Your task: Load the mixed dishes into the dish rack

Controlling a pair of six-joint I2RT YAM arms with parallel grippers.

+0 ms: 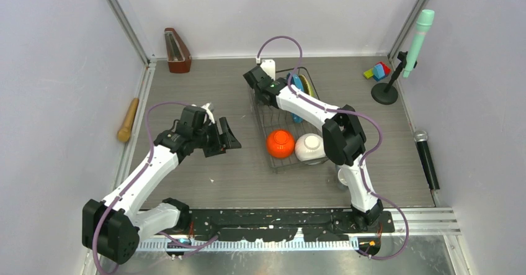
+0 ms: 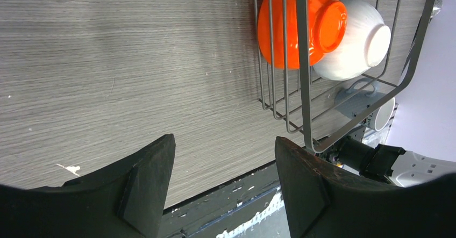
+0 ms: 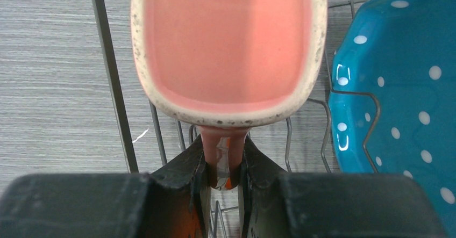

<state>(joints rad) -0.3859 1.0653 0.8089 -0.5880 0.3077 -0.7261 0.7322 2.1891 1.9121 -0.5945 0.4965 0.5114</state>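
Over the far end of the dish rack [image 1: 268, 121], the right end effector [image 3: 223, 165] gripped the pink mug [image 3: 228, 44] by its handle, fingers clamped tight, the mug's mouth facing the wrist camera. Just beside it, a blue white-dotted plate [image 3: 398, 87] stood among the rack's wires. At the rack's near end, an orange bowl [image 1: 280, 144] and a white bowl [image 1: 309, 147] lay bottoms up, touching. Left of the rack, the left end effector [image 2: 223, 152] hung open and empty above the worktop [image 1: 205, 163].
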